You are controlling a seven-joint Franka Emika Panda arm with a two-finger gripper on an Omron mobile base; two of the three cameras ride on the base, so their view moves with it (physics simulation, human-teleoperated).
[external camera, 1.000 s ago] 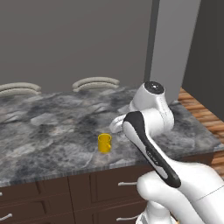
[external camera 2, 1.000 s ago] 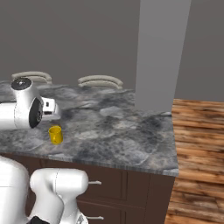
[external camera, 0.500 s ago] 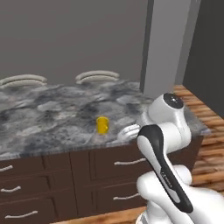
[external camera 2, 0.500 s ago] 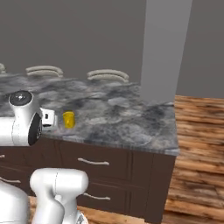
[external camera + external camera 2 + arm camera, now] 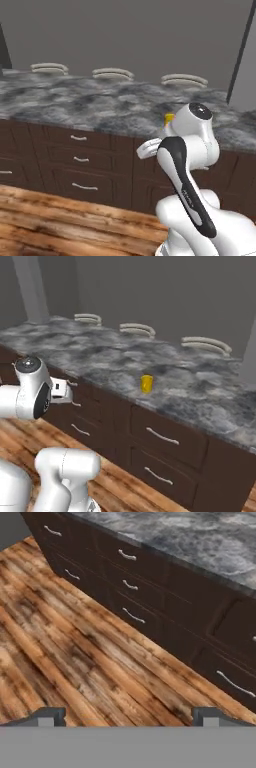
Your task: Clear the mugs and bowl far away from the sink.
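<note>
So looking from the right side first, the white arm (image 5: 30,396) is tucked in on the far left, out in front of the dark wood drawers (image 5: 160,438) and off the counter. In the hand view the gripper (image 5: 127,716) has its two dark tips spread wide apart with nothing between them, just wood plank floor (image 5: 75,657) below and the drawer fronts running along the top. Moving right, there's one little yellow mug (image 5: 146,383) standing upright on the grey marbled countertop (image 5: 100,361), close to the front edge and well apart from the arm. From the left base view the same mug (image 5: 169,119) is peeking out just behind the arm's upper joint. Three pale curved stool backs (image 5: 206,344) sit along the far edge of the counter.
</note>
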